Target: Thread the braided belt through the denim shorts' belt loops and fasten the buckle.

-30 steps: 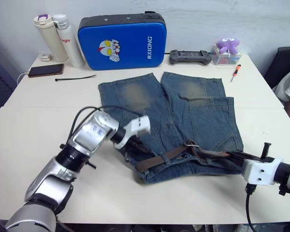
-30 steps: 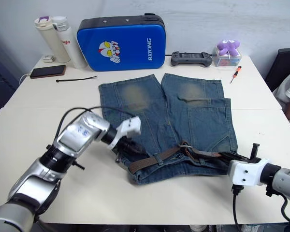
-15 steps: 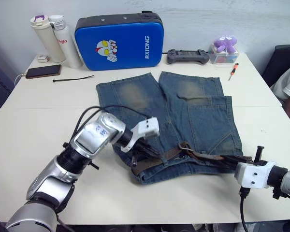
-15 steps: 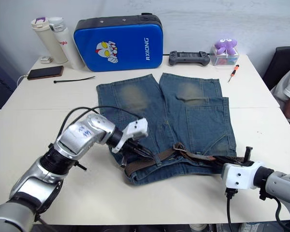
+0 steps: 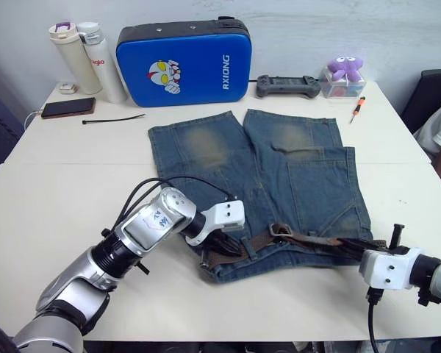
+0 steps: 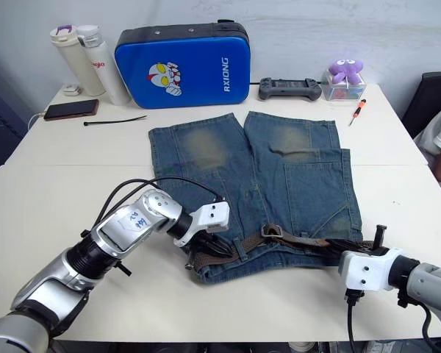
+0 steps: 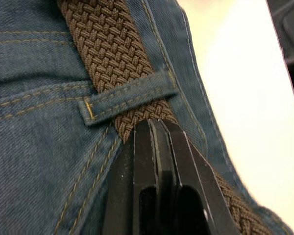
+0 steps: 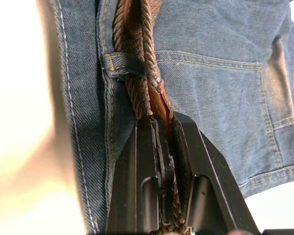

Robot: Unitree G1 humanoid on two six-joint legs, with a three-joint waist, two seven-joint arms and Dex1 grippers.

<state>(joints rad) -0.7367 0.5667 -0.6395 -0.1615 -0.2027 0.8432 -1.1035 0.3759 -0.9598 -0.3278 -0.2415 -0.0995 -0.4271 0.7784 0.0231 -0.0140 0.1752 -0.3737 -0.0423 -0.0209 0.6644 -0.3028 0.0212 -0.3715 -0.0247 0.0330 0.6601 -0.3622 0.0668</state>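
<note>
on the white table [image 5: 51, 184] we see the shorts [image 5: 279, 165] lying flat, legs toward the blue case [image 5: 185, 60] at the far edge, waistband toward us. compared with a second ago the waistband is less bunched: the belt [image 5: 316, 240] now runs flatter along it, where before it humped up near the middle.

our left end effector [image 5: 222, 243] has moved in along the waistband since a second ago, and a little lower, still over the left end of the belt. in the left wrist view its fingers [image 7: 157, 161] are pinched together on the woven strap just below a belt loop [image 7: 130, 98], with the belt passing under that loop. our right end effector [image 5: 356, 246] sits at the right end of the waistband, much where it was, and in the right wrist view its fingers [image 8: 149, 161] are clamped narrow on the belt's strap and tan leather, just short of another loop [image 8: 125, 62].

the buckle [image 5: 279, 230] lies near the middle of the waistband, a little lower and flatter than before.

at the back stand two bottles [image 5: 88, 55], a controller [image 5: 288, 86], a purple toy [image 5: 345, 68], a phone [image 5: 67, 107], a cable tie [image 5: 114, 118] and a screwdriver [image 5: 358, 109], all unmoved.
</note>
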